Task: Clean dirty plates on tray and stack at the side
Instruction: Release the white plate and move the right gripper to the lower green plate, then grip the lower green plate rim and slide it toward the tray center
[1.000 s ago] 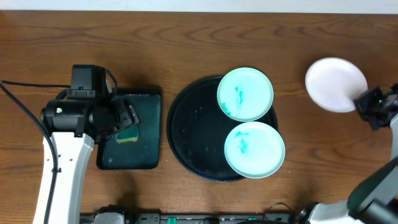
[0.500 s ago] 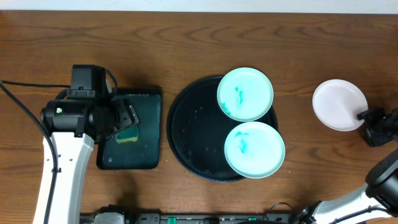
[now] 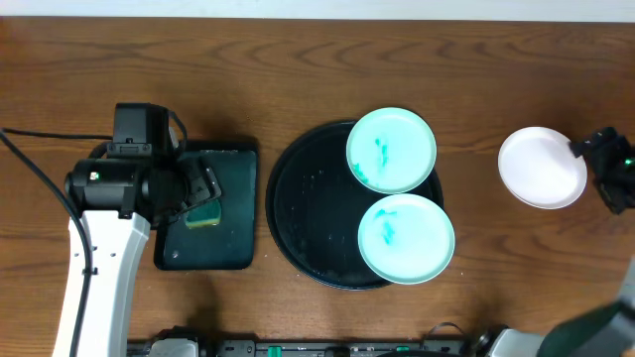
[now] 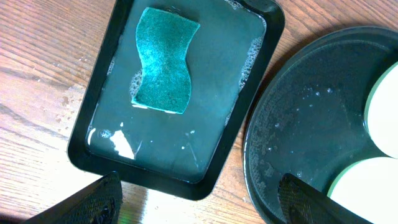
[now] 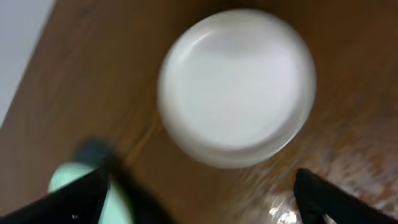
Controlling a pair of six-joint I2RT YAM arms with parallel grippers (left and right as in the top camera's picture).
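Black fingers (image 5: 329,196) of the right hand (image 5: 204,177) are spread wide at the lower corners of the right wrist view, and nothing is held between them. The white plate (image 5: 236,87) lies flat on the tabletop (image 5: 93,74) just ahead of them. In the overhead view this hand is placed at the right edge of the frame, by the plate's upper right rim; whether the rim is touched cannot be told. The left arm (image 3: 99,248) is bent over the rectangular tray (image 3: 233,238) at centre left. Its left hand (image 4: 199,180) is likewise wide open and empty, above the wet tray and the sponge (image 4: 163,61).

A second earlier the white plate was gripped at its lower right rim and sat higher in the frame. Half a second earlier it was already set down where it lies now, the hand at its lower right rim. Since then the hand has been opened and shifted to the upper right rim. The left arm and the other plates are unchanged.

The upper mint-green plate (image 3: 391,150) and the lower mint-green plate (image 3: 406,239), both smeared with teal, remain on the round black tray (image 3: 303,208) at centre. They overhang its right rim, with their edges meeting.

The right wrist view is blurred. The right arm (image 3: 620,188) is cut off by the frame edge, and the sponge is half hidden under the left hand from overhead.
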